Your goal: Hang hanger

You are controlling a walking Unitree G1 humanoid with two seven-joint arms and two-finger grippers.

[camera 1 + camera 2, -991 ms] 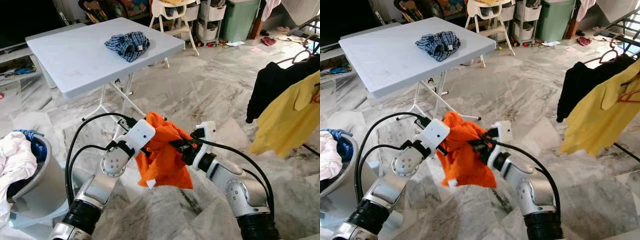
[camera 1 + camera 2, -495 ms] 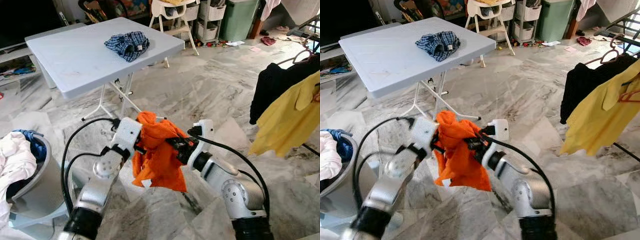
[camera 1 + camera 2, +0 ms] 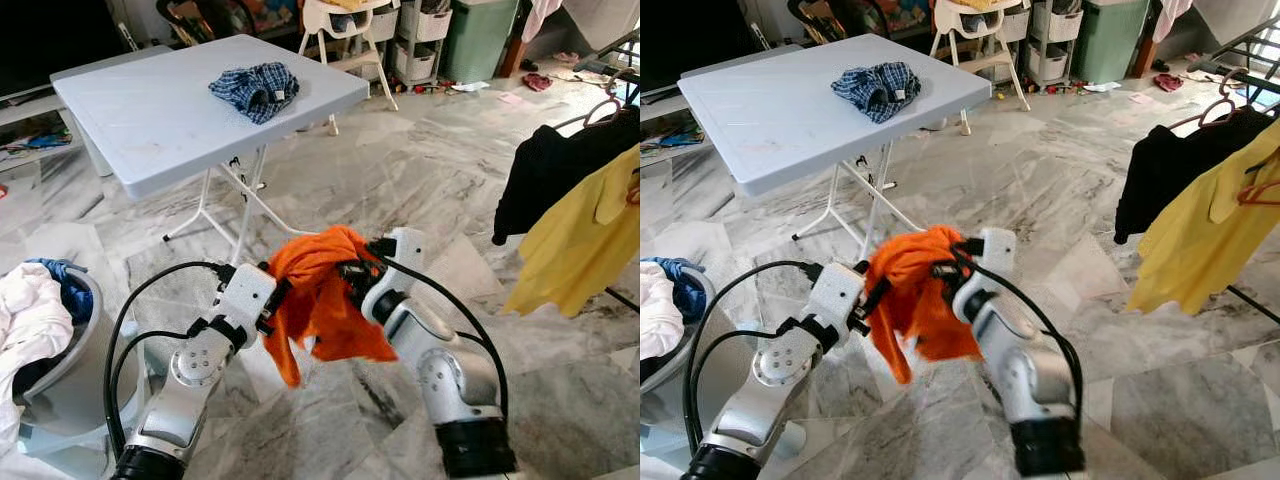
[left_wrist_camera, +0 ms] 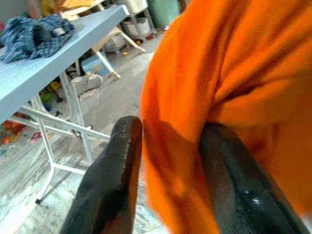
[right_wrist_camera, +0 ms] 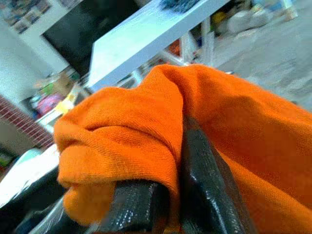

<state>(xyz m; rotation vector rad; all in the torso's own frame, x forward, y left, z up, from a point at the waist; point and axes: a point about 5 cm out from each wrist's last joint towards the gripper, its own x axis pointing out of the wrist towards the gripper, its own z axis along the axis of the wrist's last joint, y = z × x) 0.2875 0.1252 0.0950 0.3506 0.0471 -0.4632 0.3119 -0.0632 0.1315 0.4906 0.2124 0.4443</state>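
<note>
**Orange garment bunched between both grippers, no hanger visible in it**

The left gripper (image 3: 272,296) has its two fingers (image 4: 109,185) open around a fold of the orange garment (image 3: 322,298). The right gripper (image 3: 352,275) is clamped on the bundle's upper edge, cloth pressed between its fingers (image 5: 202,180). The garment hangs in mid-air between the arms, above the marble floor (image 3: 420,180).

It looks light and limp, and will likely sag and slip unless held near the collar or shoulder seams. I can't make out a hanger in it.

To the left, a grey laundry basket (image 3: 85,370) holds white and blue clothes. A checked cloth (image 3: 255,88) lies on the folding table (image 3: 150,125). Well to the right, black (image 3: 550,165) and yellow (image 3: 585,235) shirts hang.
</note>
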